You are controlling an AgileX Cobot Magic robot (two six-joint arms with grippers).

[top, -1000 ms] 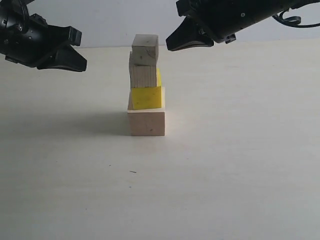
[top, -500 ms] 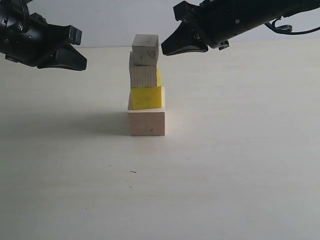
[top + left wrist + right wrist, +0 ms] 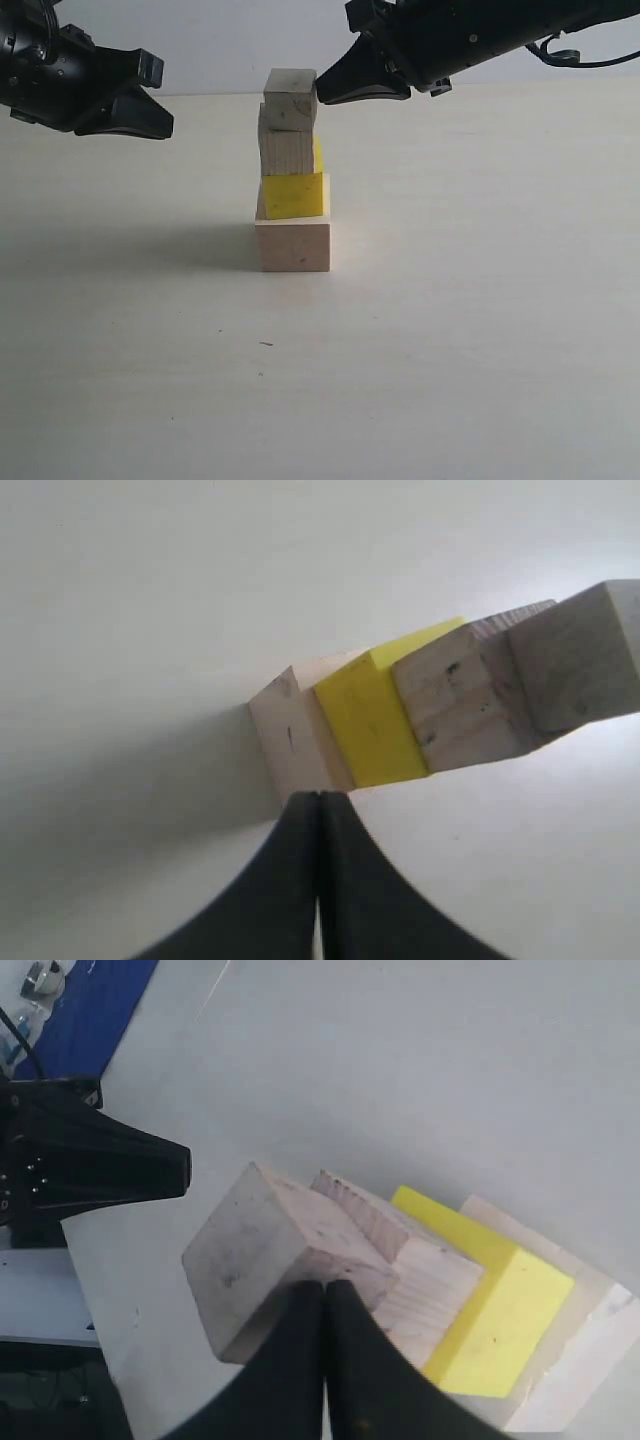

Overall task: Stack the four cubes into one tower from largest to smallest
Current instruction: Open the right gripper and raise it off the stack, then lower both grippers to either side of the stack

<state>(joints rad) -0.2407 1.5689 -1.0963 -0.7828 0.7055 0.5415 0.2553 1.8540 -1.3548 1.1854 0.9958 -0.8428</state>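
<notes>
The tower (image 3: 292,170) of four cubes stands upright near the middle of the pale, matt table (image 3: 480,330), with every cube in place.

The left gripper (image 3: 165,128), a black wedge-shaped tool, hangs in the air to the left of the tower, well apart from it and about level with the two upper cubes. The left wrist view shows its fingers (image 3: 300,880) pressed flat together with nothing between them. The right gripper (image 3: 325,95), also black, reaches in from the right at the height of the top cube. Its fingers (image 3: 355,1380) are likewise closed on each other and empty.

The large pale bare-wood cube (image 3: 293,246) forms the base and rests on the table. The bright yellow cube (image 3: 293,195) sits on it. Next comes the medium pale wood cube (image 3: 286,152), set a little to the left, so a strip of yellow shows past its right side. The small pale wood cube (image 3: 291,98) caps the column, turned slightly askew. The right gripper's tip lies just beside this cube's right face. It may be touching, though neither view settles it.
</notes>
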